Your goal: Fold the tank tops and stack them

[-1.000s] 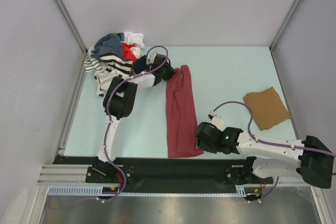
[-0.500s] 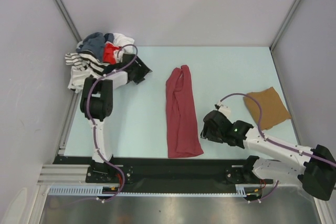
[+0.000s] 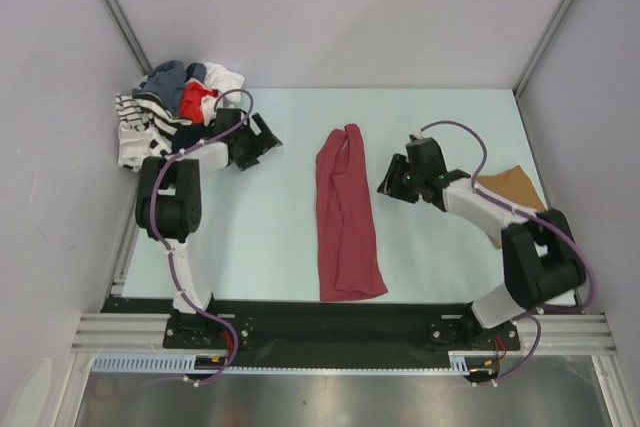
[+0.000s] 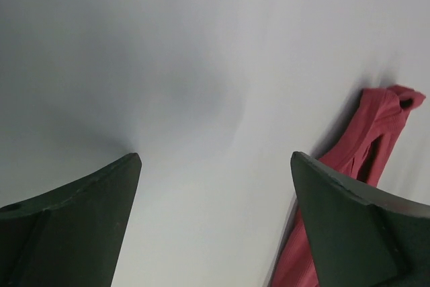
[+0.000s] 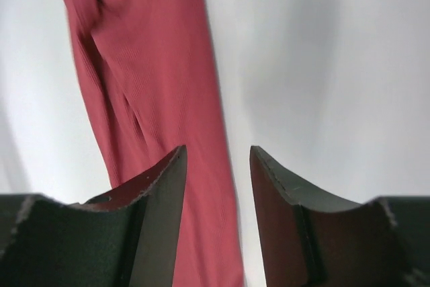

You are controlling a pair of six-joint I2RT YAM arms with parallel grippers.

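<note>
L gripper (image 4: 215,159) spread wide, R gripper (image 5: 217,152) narrowly apart, both empty; tan top (image 3: 525,187) partly hidden behind R arm (image 3: 480,209).

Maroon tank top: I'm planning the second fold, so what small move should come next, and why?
Probably bring the right gripper leftward onto the far end of the maroon tank top and close on it. The top lies as a long strip, not yet halved; that gripper hangs open and empty beside its far half.
</note>
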